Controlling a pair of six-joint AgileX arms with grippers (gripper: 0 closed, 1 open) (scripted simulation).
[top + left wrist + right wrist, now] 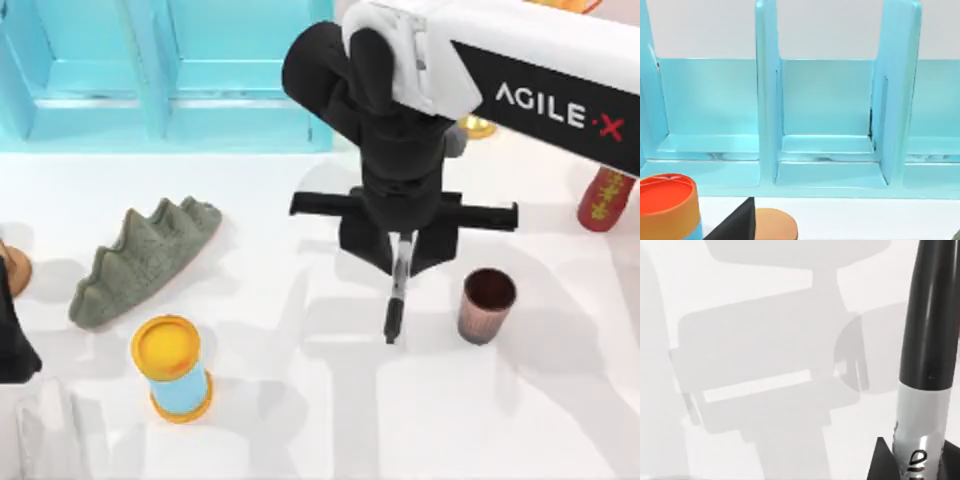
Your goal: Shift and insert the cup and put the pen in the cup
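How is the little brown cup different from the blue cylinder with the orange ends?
The cup is reddish-brown, open-topped with a dark inside; the blue cylinder has a closed yellow-orange top. The cup stands right of centre beside the pen held by the right gripper; the cylinder stands on the left. Both stand upright on the white table.

Right gripper (401,252) holding the pen (397,300) beside the cup (486,305)
The pen hangs down from the closed fingers, just left of the upright cup on the white table (300,420).

White table (300,420) w/ soft shadows; light-blue shelf unit (170,70) w/ upright dividers along the back edge.
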